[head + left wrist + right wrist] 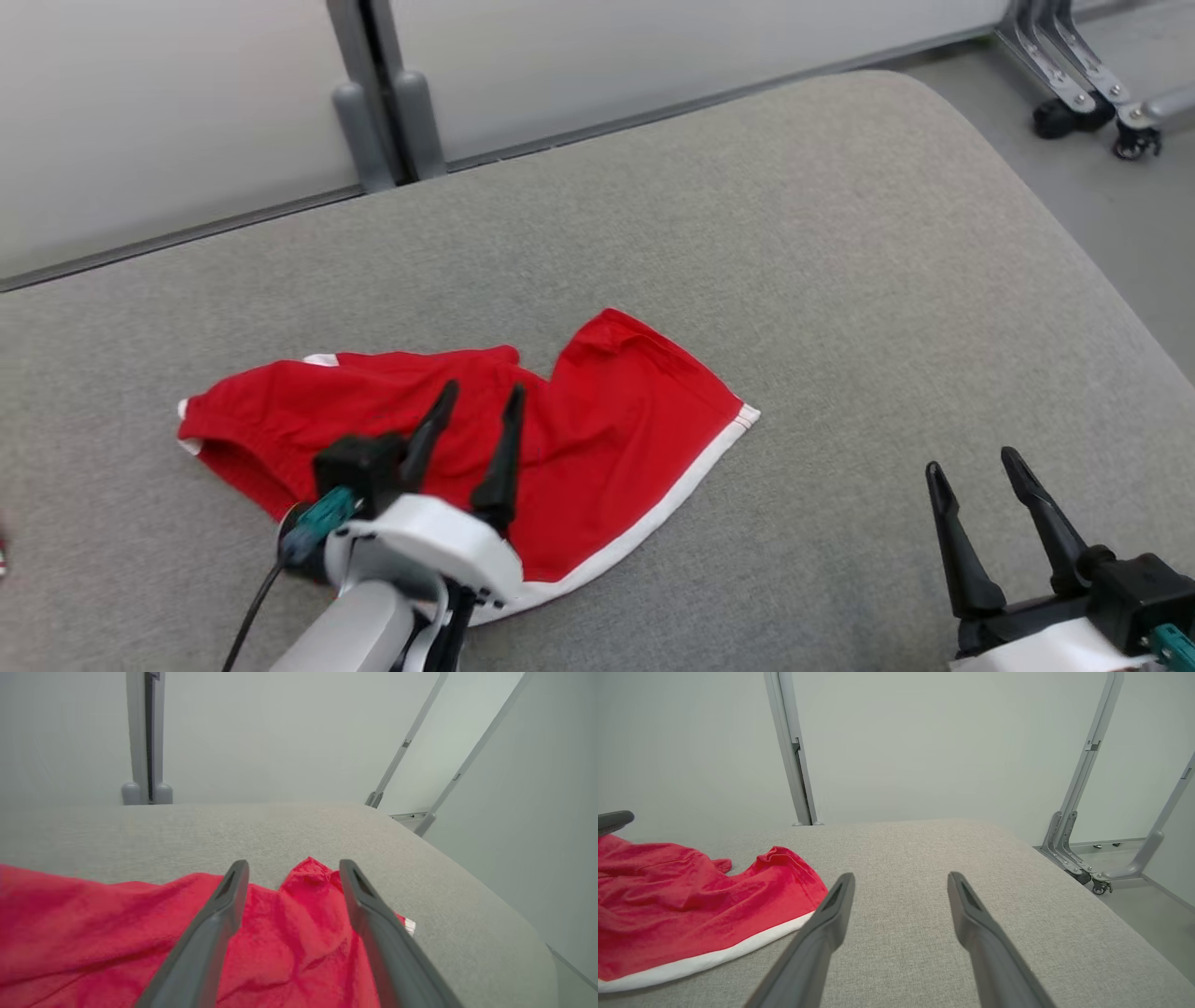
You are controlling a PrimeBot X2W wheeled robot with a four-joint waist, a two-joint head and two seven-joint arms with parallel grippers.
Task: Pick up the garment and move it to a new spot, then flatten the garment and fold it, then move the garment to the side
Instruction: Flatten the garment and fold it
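The red shorts [607, 420] are lying rumpled on the grey cushion [840, 233], left of centre. My left gripper [481, 392] hovers right over them, fingers spread and empty, pointing nearly level, not lined up for the pick yet. The right gripper [971, 462] sits open off to the side, holding nothing.

Matt red cloth garment [597, 420] on coarse grey fabric [840, 280].

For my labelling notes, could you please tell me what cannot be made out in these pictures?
Head view: the left pincer covers part of the garment.
Left wrist view: the garment runs off the left and bottom edges.
Head view: a red scrap, cut by the left edge.
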